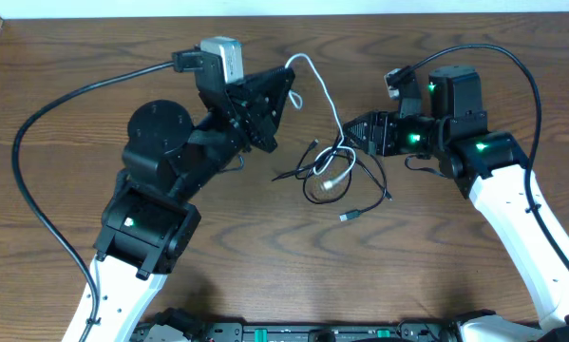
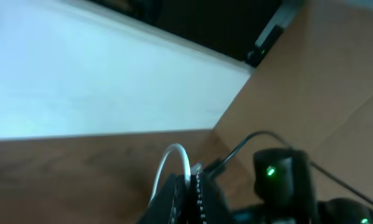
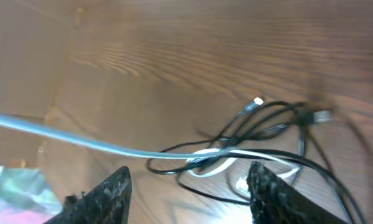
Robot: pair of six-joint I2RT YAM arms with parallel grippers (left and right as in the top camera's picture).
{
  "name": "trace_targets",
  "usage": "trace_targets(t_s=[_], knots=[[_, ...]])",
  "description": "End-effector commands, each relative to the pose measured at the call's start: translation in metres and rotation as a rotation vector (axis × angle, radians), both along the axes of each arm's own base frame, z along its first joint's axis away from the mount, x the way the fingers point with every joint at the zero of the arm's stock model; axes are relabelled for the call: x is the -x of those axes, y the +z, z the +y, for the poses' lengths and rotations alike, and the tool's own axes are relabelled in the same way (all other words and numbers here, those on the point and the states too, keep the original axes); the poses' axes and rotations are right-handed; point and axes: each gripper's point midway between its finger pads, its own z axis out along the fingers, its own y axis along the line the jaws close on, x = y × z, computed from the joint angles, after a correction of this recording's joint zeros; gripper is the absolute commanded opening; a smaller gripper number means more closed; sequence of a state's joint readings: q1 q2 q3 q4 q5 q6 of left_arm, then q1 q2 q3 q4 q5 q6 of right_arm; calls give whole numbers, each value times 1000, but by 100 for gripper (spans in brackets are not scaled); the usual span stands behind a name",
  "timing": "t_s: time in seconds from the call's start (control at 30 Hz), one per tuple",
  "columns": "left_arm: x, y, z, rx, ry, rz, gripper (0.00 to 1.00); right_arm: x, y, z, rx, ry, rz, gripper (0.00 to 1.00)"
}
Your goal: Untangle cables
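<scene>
My left jaws pinch the white cable (image 1: 322, 95) up near the far edge of the counter (image 1: 85, 38), I think to pull it out of the black cables (image 3: 270, 109) knotted in the middle, while my right jaws stand spread beside that knot, ready to grab.

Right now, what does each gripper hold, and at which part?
The left gripper pinches the white cable away from the tangle. The right gripper is open, holding nothing.
</scene>
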State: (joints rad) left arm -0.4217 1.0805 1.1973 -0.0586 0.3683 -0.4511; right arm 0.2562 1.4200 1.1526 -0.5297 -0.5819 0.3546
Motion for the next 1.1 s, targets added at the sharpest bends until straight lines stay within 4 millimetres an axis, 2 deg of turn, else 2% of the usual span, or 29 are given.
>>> trace_targets(t_s=[0.0, 0.13, 0.4, 0.57, 0.77, 0.83, 0.87, 0.93, 1.07], knots=[[6, 19, -1, 65, -18, -30, 8, -8, -6, -15, 84, -57, -20, 56], [7, 30, 0, 90, -18, -62, 8, -8, -15, -20, 115, -75, 9, 55], [0, 36, 9, 116, 45, -73, 8, -7, -38, -15, 131, -26, 59, 50], [-10, 37, 23, 123, 123, -80, 8, 6, -41, 6, 88, 151, 35, 49], [-14, 40, 30, 151, 157, -75, 7, 19, -40, 31, 87, 227, 15, 47], [-14, 44, 31, 158, 165, -89, 7, 22, -40, 41, 88, 225, 23, 45], [-14, 46, 32, 163, 169, -97, 7, 22, -42, 46, 95, 211, 33, 40], [-15, 49, 33, 176, 174, -105, 8, 21, -52, 48, 129, 102, 101, 35], [-17, 50, 38, 201, 206, -91, 7, 23, -65, 57, 154, -48, 196, 34]])
